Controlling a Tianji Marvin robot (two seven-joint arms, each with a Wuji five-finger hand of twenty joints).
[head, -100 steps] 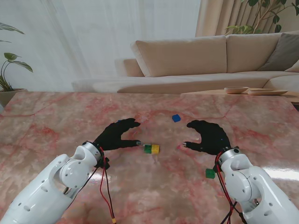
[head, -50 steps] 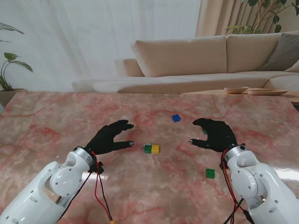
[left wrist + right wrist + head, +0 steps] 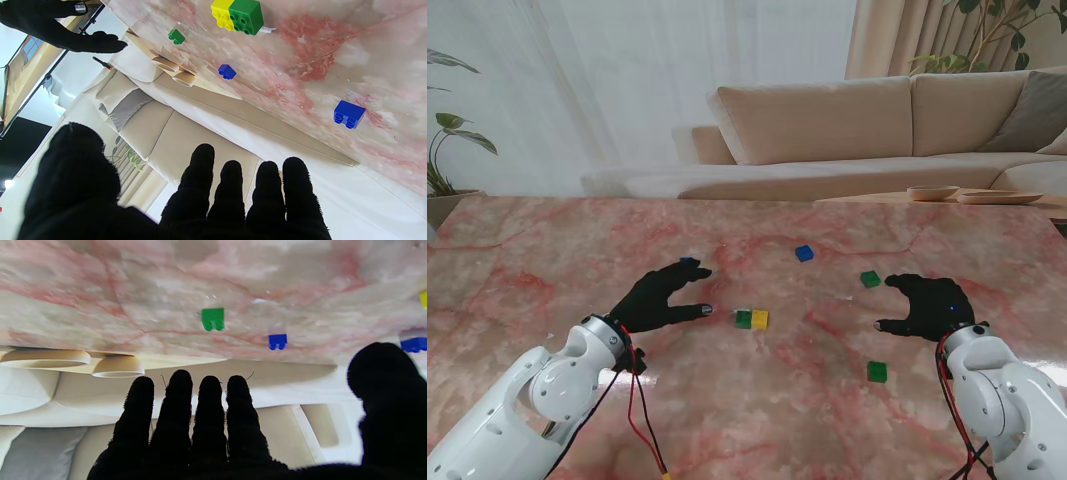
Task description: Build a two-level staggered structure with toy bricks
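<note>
A pink-veined marble tabletop (image 3: pixel 547 250) fills the stand's view, with a beige sofa (image 3: pixel 877 120) behind its far edge and two shallow bowls (image 3: pixel 972 194) on a low surface beyond the right corner.

The left arm (image 3: pixel 537 395) rises from the lower left, white-shelled with red and black wires hanging from the wrist. The right arm (image 3: pixel 1007 400) rises from the lower right.

The left hand (image 3: pixel 659 297), in a black glove, hovers palm-down left of centre; its fingers (image 3: pixel 230 186) are spread apart and hold nothing. The right hand (image 3: pixel 930 306) hovers palm-down on the right side, its fingers (image 3: pixel 210 406) straight, side by side with the thumb held apart, also holding nothing.

Bricks lie scattered between and around the hands. A green brick and a yellow brick (image 3: pixel 751 319) sit side by side, touching, at the centre of the tabletop, just to the right of the left thumb tip. A blue brick (image 3: pixel 804 253) lies farther from me, near the middle. A second blue brick (image 3: pixel 349 114) lies close to the left fingertips; in the stand's view it is barely seen past them. A green brick (image 3: pixel 870 279) sits just left of the right hand's fingertips and farther from me. Another green brick (image 3: pixel 877 372) lies nearer to me, left of the right wrist. No brick is stacked on another.
</note>
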